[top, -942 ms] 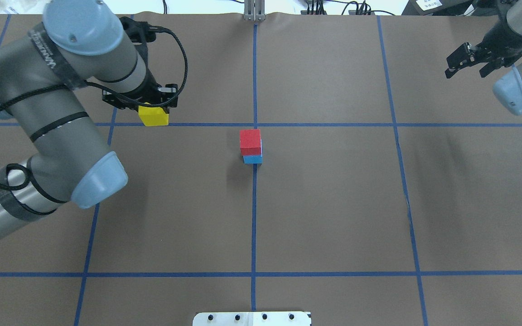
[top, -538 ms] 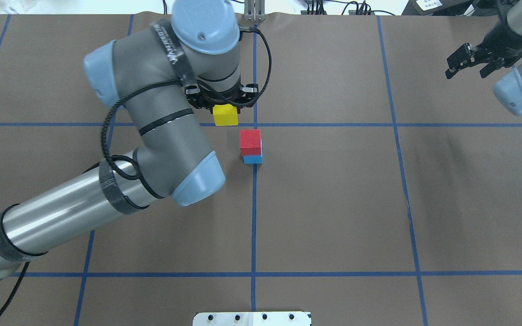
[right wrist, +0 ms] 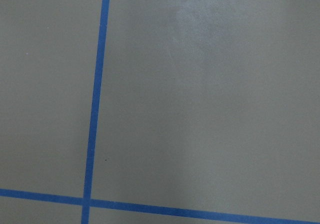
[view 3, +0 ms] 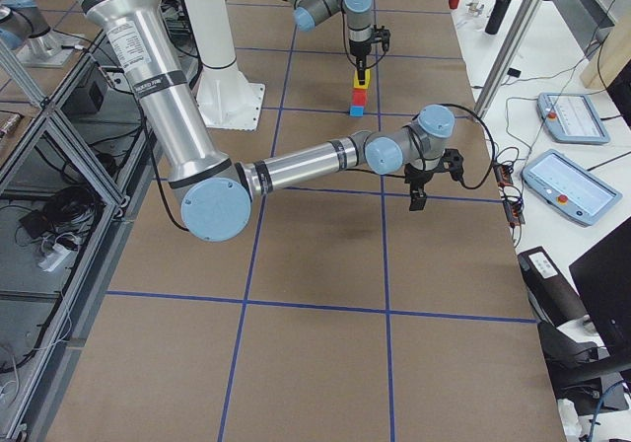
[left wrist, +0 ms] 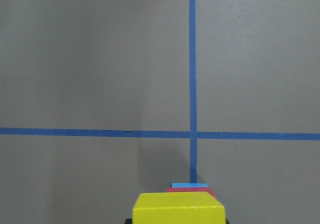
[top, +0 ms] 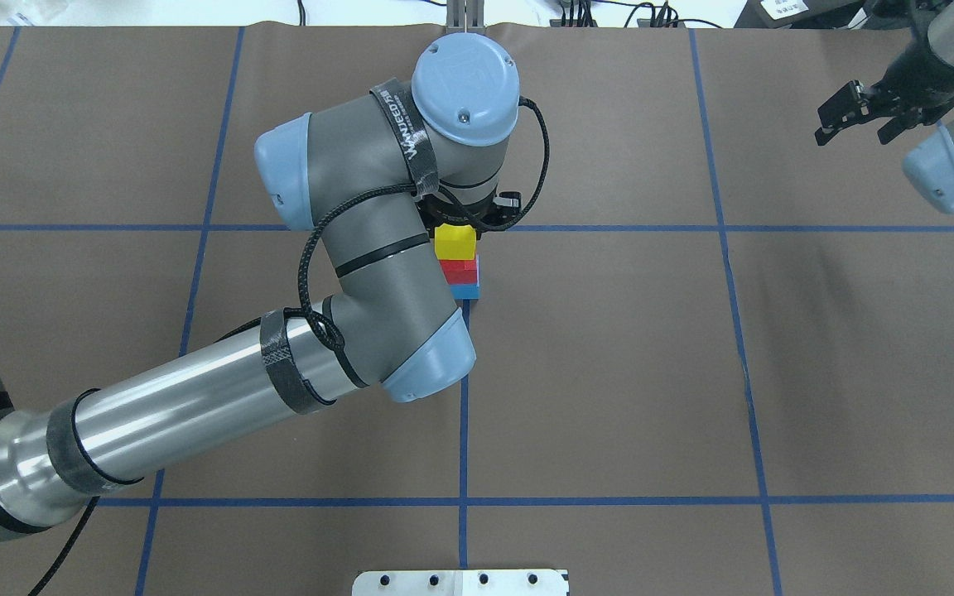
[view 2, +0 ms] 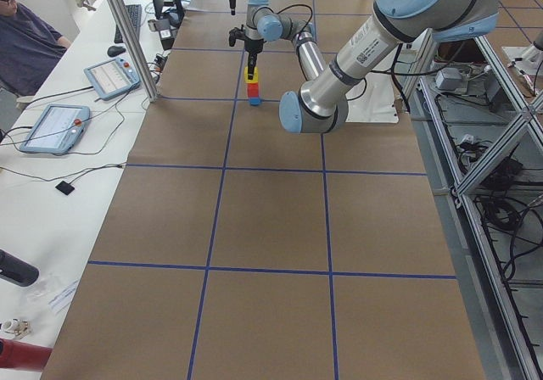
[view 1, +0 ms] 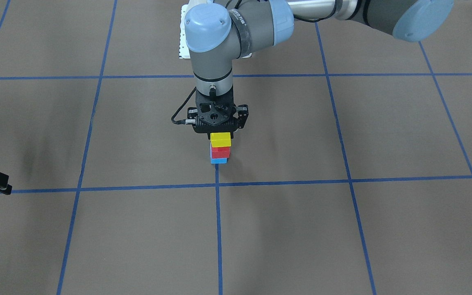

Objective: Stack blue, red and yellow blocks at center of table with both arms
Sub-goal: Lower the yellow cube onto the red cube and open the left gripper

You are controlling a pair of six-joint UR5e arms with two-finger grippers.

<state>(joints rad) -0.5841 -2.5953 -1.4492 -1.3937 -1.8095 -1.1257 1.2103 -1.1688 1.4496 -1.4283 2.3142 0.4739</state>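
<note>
Three-block vertical column, counter (top: 609, 372) centre: blue block (top: 466, 291), red block (top: 460, 271), yellow block (top: 455, 242) (topmost) clamped by left claw (view 1: 220, 136); right claw (top: 852, 132) spread, empty.

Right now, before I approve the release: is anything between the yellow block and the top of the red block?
Nothing visible. The left gripper holds the yellow block directly over the red block, which sits on the blue block; whether they already touch, I cannot tell.
</note>
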